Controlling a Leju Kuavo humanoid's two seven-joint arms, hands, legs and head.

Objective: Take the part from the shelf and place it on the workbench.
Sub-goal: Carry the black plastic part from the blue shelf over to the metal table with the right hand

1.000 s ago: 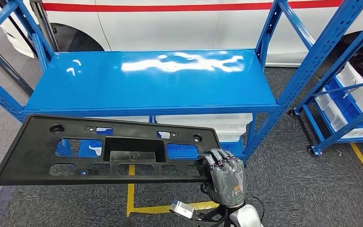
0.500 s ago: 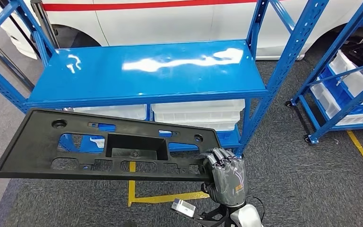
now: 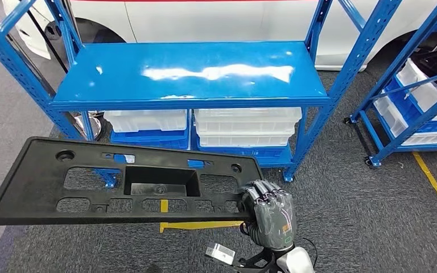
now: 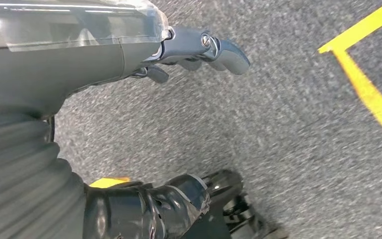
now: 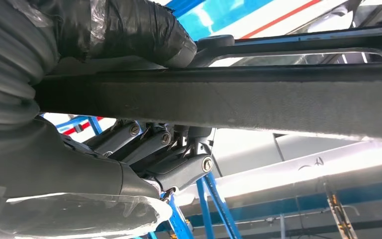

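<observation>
Right hand (image 3: 268, 213) grips the long black part (image 3: 125, 182) by one end, in front of the blue shelf (image 3: 190, 71); left hand (image 4: 199, 47) hangs loose, holding nothing.

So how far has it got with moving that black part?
Done: the black part is off the shelf, whose top lies bare. In hand: the right hand grips the part's end, holding it above the floor. Left: setting it on a workbench, which I can't see here.
</observation>
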